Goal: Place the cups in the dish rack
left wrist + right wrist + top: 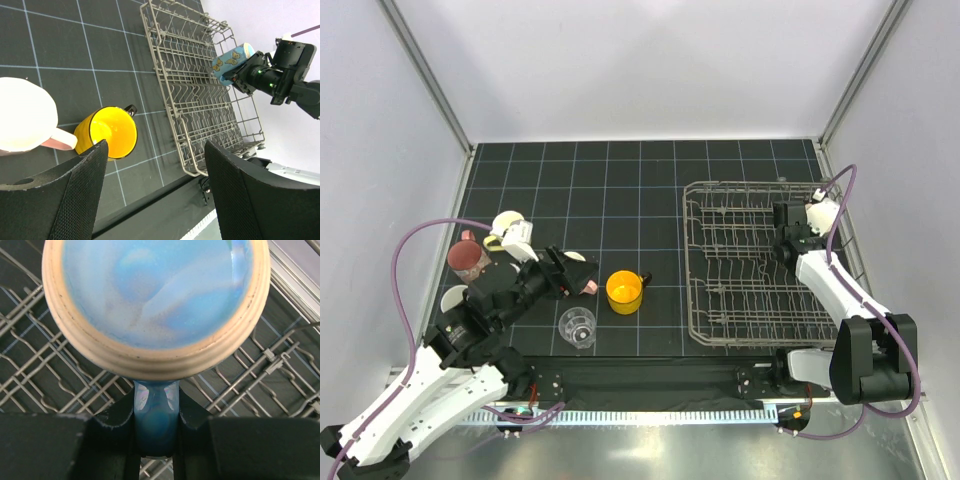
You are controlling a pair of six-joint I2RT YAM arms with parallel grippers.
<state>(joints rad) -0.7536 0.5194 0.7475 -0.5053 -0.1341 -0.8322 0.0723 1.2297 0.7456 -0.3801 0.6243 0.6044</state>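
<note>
Right wrist view: the blue mug (155, 300) is seen base-on in the upper frame. Its handle points down the frame and is clamped between the fingers of the right hand (155, 440). The wires of the dish rack (45, 380) are spread directly behind it, so the mug is held over the rack, not yet set among the tines. A straight lowering is judged sufficient. The left hand (155, 167) is held apart, with the orange-yellow mug (112, 132) just beyond its fingers.

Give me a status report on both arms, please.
Right gripper shut on blue mug handle, over dish rack. Left gripper open, empty, beside pink-handled mug. Nothing in the way.
</note>
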